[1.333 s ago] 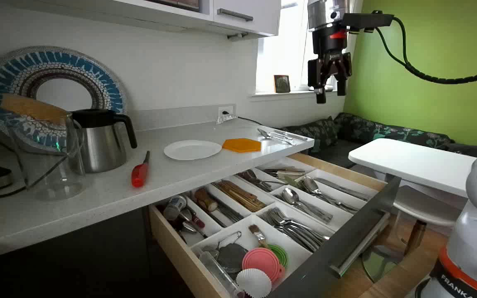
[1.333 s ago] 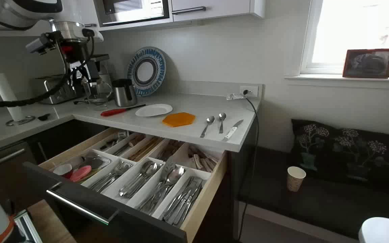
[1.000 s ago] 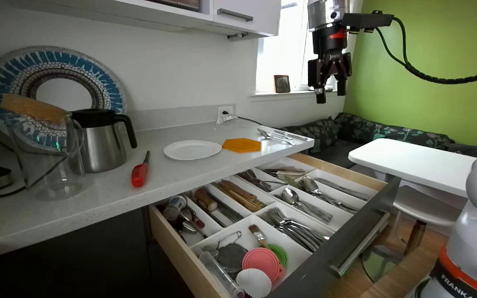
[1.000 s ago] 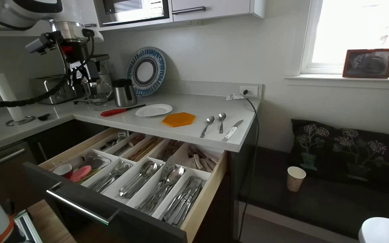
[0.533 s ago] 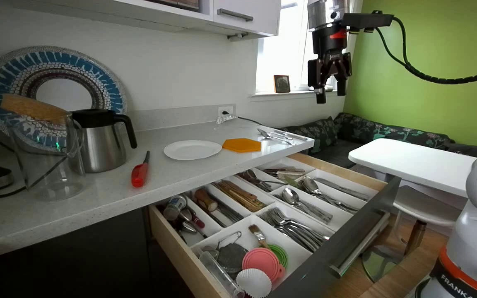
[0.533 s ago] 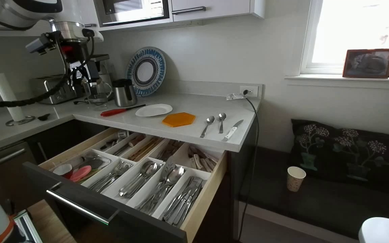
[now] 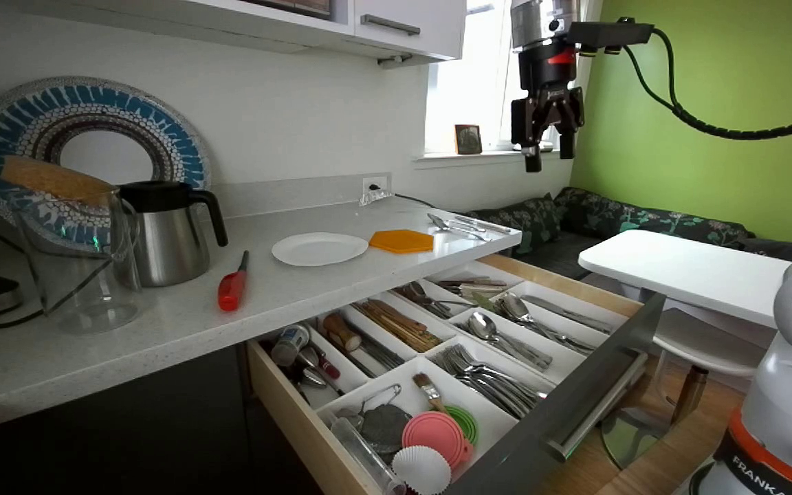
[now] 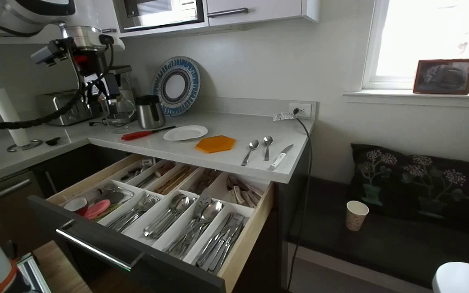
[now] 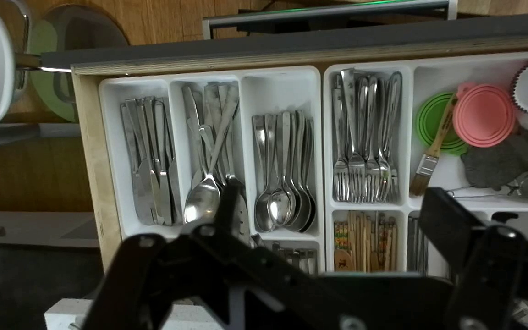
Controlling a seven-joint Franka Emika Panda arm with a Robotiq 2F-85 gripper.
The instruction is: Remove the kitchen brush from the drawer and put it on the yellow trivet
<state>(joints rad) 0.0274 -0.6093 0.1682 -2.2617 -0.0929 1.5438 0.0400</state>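
Pincer gapes, empty; centre it over the brush, below and aside, then descend and pinch crosswise.

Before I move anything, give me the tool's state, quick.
Tool: open, holding nothing, high above the drawer.

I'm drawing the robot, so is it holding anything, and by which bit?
Nothing is held: the gripper is open, and the brush lies in the drawer.
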